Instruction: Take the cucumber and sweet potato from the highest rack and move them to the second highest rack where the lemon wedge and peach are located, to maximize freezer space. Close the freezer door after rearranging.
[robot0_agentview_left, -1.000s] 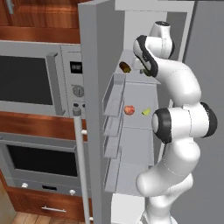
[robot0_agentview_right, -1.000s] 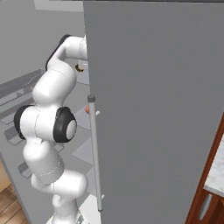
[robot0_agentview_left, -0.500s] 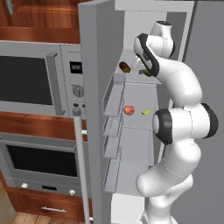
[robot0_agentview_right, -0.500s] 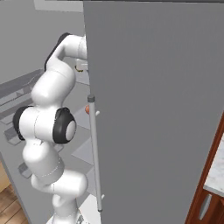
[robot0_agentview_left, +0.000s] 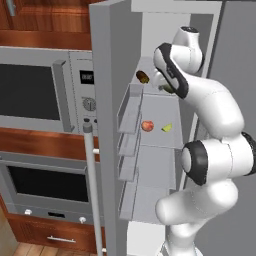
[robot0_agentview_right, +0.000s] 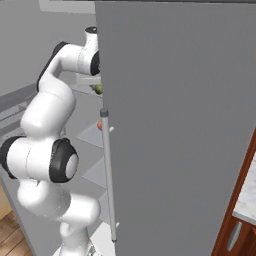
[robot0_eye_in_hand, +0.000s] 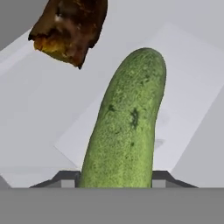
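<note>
In the hand view the green cucumber (robot0_eye_in_hand: 127, 127) runs up between my fingertips, which press on both its sides; my gripper (robot0_eye_in_hand: 116, 179) is shut on it. A faint shadow lies on the shelf under it. The brown sweet potato (robot0_eye_in_hand: 70, 26) lies just beyond, at the upper left. In the left base view my gripper (robot0_agentview_left: 166, 86) is at the highest rack (robot0_agentview_left: 150, 85) with the cucumber (robot0_agentview_left: 168, 89); the sweet potato (robot0_agentview_left: 142, 76) sits to its left. On the second rack (robot0_agentview_left: 155, 140) rest the peach (robot0_agentview_left: 147, 125) and the lemon wedge (robot0_agentview_left: 167, 128).
The freezer door (robot0_agentview_left: 102, 100) stands open at the left, its bins facing the racks and its long handle (robot0_agentview_left: 90, 190) in front. A microwave (robot0_agentview_left: 35, 87) and an oven (robot0_agentview_left: 45, 185) lie left of it. The closed grey door (robot0_agentview_right: 175, 125) blocks the right side.
My hand has shifted very slightly at the highest rack; the food on the racks has stayed where it was.
</note>
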